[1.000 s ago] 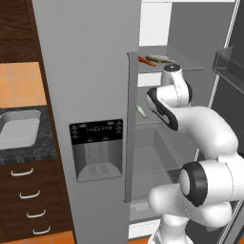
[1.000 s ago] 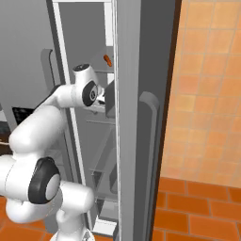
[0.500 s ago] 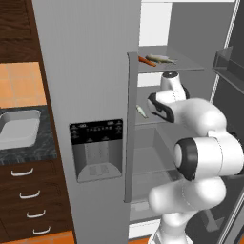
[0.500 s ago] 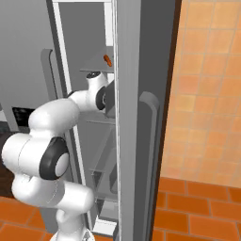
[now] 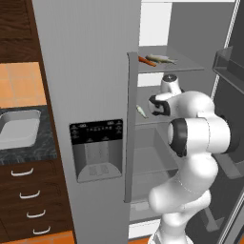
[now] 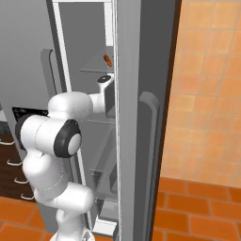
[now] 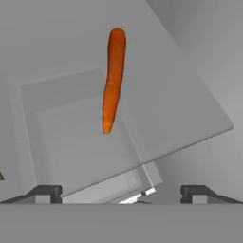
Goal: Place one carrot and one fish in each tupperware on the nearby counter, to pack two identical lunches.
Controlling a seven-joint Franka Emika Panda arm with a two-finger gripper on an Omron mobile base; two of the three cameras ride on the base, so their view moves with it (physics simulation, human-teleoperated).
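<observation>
In the hand view an orange carrot lies lengthwise on a clear glass fridge shelf, ahead of my gripper. The gripper is open, its fingertips far apart with nothing between them. From the left base view my gripper reaches into the open fridge just above the middle shelf, beside a small pale elongated thing. The upper shelf holds another carrot and a fish. The counter lies far left. A tupperware is on it.
The closed fridge door with its dispenser panel stands left of my arm, and the open door crowds the right side. A tupperware sits on the counter over dark drawers. Orange floor tiles lie to the right.
The hand has dropped slightly and moved inward toward the middle shelf while the elbow swung up in front of the fridge. The jaws stayed open.
</observation>
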